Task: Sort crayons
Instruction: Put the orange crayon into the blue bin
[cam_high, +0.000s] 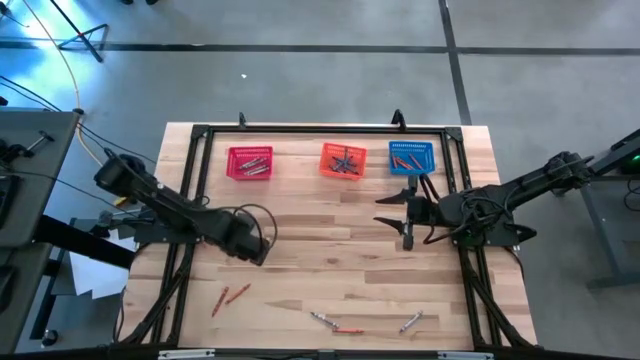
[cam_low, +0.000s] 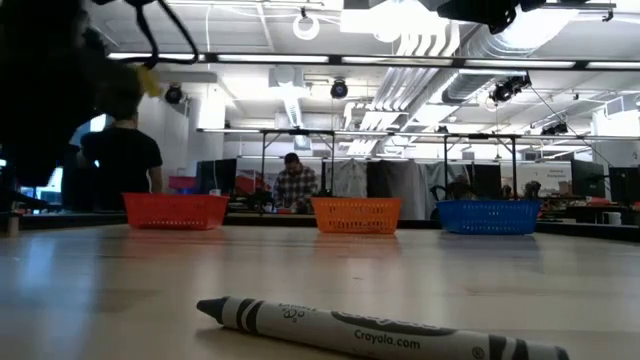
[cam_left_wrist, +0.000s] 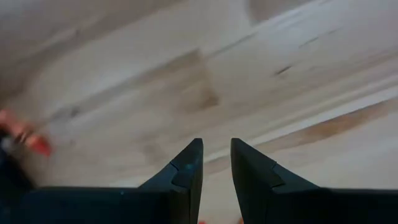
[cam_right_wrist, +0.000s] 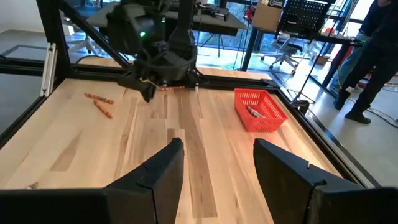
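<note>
Loose crayons lie flat on the wooden table near its front edge: two red-orange ones (cam_high: 230, 296) (cam_right_wrist: 101, 103), a grey and an orange one (cam_high: 335, 323), and a grey one (cam_high: 411, 321). The low view shows a grey crayon (cam_low: 380, 335) close up. My left gripper (cam_high: 256, 246) (cam_left_wrist: 216, 163) points down over bare wood at centre-left. Its fingers stand a little apart with nothing between the tips. My right gripper (cam_high: 395, 214) (cam_right_wrist: 217, 167) hovers open, high above the table, in front of the blue basket.
Three mesh baskets stand in a row at the far edge, each with sticks inside: red (cam_high: 250, 162), orange (cam_high: 342, 160) and blue (cam_high: 411, 157). A black frame (cam_high: 320, 130) runs round the table. A blurred red-orange thing (cam_left_wrist: 25, 137) shows in the left wrist view. People stand beyond the table (cam_low: 120, 150).
</note>
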